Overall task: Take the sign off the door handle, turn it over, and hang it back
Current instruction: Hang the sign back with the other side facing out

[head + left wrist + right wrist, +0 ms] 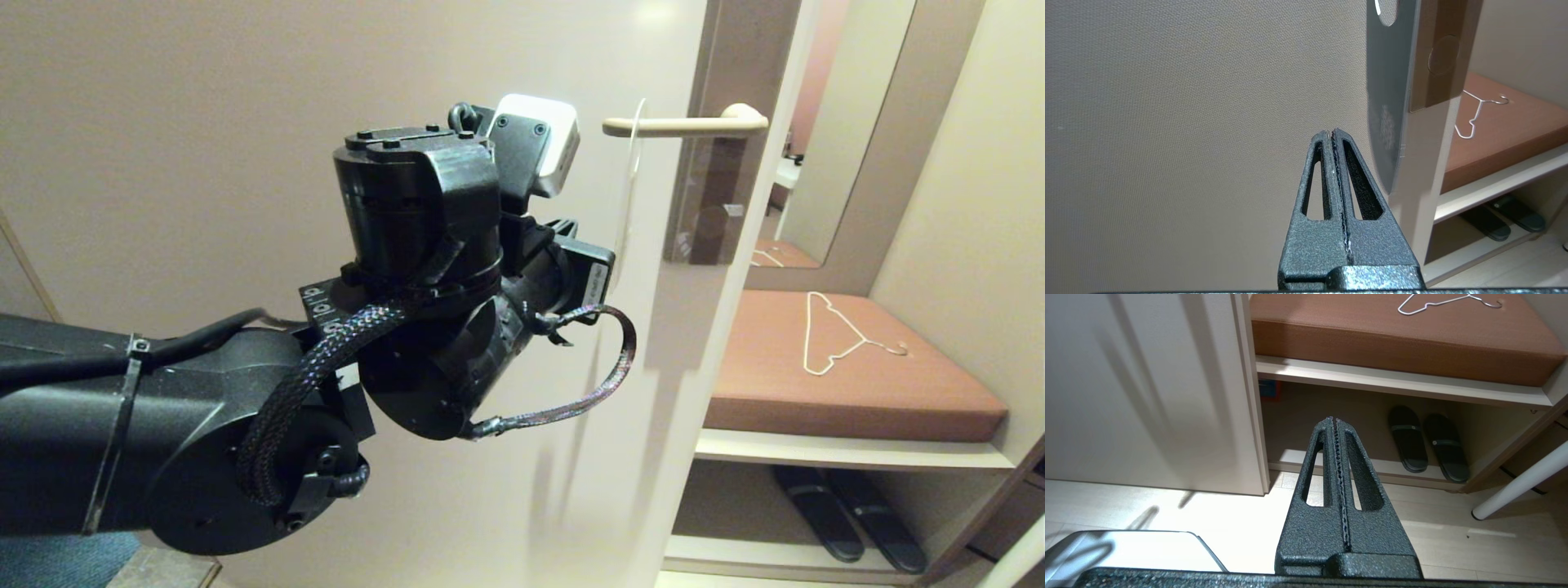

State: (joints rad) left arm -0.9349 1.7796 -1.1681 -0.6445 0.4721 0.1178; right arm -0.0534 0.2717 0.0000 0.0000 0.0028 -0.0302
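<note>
Sign [1390,102]: hangs on the door handle [686,125], just beside the left gripper's tips, not touching
Left gripper [1333,132]: fingers pressed together, empty, near the door [1188,122]
Right gripper [1334,419]: closed on nothing, parked low, pointing nearly level

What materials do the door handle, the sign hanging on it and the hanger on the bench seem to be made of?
Door handle: probably metal with a smooth cream satin coat; it shows a soft sheen.
Sign: likely thin card or plastic; it hangs flat, edge very slim, with a cut round hole.
Clothes hanger: thin white wire, probably coated, bent into shape.
</note>
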